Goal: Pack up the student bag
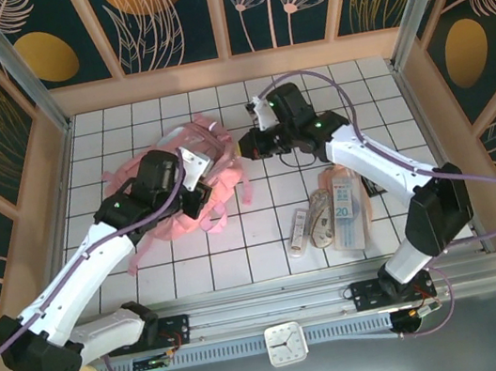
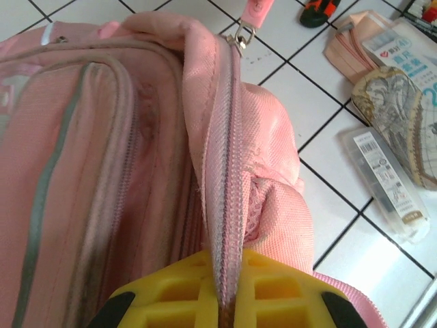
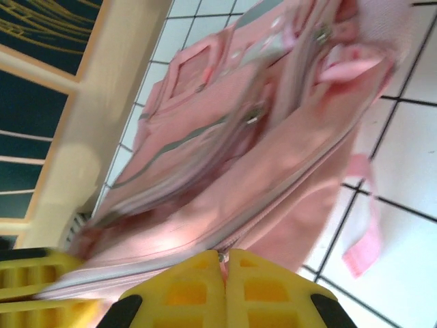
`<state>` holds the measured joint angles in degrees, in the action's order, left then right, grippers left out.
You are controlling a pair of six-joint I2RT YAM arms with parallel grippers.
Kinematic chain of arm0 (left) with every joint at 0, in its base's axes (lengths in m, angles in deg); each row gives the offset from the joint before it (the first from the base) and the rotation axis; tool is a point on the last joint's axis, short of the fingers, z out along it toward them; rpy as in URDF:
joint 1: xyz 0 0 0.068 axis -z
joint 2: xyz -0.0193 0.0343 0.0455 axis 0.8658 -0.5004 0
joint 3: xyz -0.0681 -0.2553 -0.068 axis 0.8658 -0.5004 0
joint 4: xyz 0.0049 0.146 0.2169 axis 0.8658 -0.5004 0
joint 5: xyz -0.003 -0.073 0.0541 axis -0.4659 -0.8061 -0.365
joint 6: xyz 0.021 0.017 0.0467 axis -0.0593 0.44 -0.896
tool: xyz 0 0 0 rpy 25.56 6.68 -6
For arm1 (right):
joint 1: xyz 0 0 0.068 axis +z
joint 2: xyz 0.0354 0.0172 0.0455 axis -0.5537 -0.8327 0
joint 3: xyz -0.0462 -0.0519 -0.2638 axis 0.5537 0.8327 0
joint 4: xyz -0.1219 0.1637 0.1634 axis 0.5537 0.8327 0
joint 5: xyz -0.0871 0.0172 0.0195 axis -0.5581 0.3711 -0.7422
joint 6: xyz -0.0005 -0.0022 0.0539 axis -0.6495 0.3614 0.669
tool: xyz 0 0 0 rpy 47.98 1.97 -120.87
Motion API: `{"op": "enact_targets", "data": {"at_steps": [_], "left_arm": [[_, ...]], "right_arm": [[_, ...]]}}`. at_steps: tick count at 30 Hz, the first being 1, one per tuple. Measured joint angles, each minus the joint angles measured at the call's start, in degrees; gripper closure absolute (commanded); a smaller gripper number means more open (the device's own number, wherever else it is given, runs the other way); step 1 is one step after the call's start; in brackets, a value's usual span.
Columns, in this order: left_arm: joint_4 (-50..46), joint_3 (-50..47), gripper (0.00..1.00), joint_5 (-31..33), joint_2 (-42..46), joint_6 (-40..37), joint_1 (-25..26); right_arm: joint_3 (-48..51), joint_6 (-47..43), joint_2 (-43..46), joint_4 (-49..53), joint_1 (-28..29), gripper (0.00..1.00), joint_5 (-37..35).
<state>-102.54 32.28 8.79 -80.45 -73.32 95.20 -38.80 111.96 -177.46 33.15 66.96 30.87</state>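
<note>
Student bag [image 1: 212, 144] is lying on the tiled table [image 1: 123, 121] at about 9 o'clock from its middle, and both grippers are pinching it. Slipping is looking like the main danger. Each pinch is taking only a thin ridge of fabric along the zip [image 2: 229, 171]. A pull apart could be tugging the cloth free, or dragging the whole soft bag toward the stationery pile [image 1: 338, 213] at 4 o'clock instead of spreading an opening. On the zip seam the left gripper [image 2: 229, 290] is clamping almost closed. At the bag's 3 o'clock edge the right gripper [image 3: 224, 273] is likewise clamping closed, with only a sliver of pink showing between its fingers.
</note>
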Motion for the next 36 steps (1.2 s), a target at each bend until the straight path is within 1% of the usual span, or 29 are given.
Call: {"op": "enact_targets", "data": {"at_steps": [4,7,10,13,15,20,21,22,24,26,27,29,30,31,36], "left_arm": [[-6.29,7.23,1.00,-0.11,-0.15,-0.87,0.00],[-9.40,12.96,1.00,0.04,-1.11,-1.51,-0.02],[-11.67,17.09,1.00,0.96,-2.51,-1.70,-0.07],[-13.73,18.60,1.00,1.60,-3.10,-1.73,-0.07],[-14.62,18.64,1.00,1.68,-3.30,-1.70,-0.07],[-15.67,17.51,1.00,1.84,-3.78,-1.44,-0.07],[-15.54,17.00,0.74,1.66,-3.63,-1.22,-0.07],[-15.43,16.46,0.49,1.33,-3.43,-1.07,-0.07],[-14.34,15.13,0.35,0.85,-2.38,0.13,-0.09],[-11.76,12.94,0.23,0.33,-0.46,1.66,-0.33],[-10.12,11.19,0.17,0.15,0.92,2.67,-0.39],[-7.65,8.13,0.11,0.35,3.04,4.48,-0.42],[-6.56,6.80,0.09,0.61,3.85,5.35,-0.42],[-5.44,5.70,0.09,1.14,4.39,6.29,-0.42],[-1.20,3.39,0.07,4.09,2.36,9.51,-0.42]], "right_arm": [[4.48,0.09,-0.98,-8.59,-4.72,1.00,0.85],[4.85,0.26,-3.72,-14.60,-6.67,1.00,0.94],[5.81,0.48,-6.91,-20.11,-7.45,1.00,0.87],[7.56,0.68,-10.47,-24.70,-8.09,1.00,0.72],[8.90,1.11,-12.55,-27.47,-8.57,1.00,2.47],[10.25,1.55,-14.56,-31.08,-8.98,1.00,5.22],[10.34,1.55,-14.58,-31.06,-9.25,0.96,5.64],[10.32,1.55,-14.64,-30.97,-9.55,0.87,6.19],[10.32,1.44,-14.73,-29.51,-10.27,0.72,6.36],[10.32,0.83,-14.73,-26.64,-11.34,0.62,5.46],[10.16,0.44,-14.64,-25.03,-11.98,0.58,4.92],[9.60,0.07,-14.21,-20.50,-12.96,0.57,3.56],[9.25,-0.02,-13.70,-17.64,-13.35,0.56,3.02],[8.90,-0.04,-13.05,-14.71,-13.57,0.54,2.38],[4.74,-1.88,-12.15,-2.71,-13.33,0.53,2.93]]}}
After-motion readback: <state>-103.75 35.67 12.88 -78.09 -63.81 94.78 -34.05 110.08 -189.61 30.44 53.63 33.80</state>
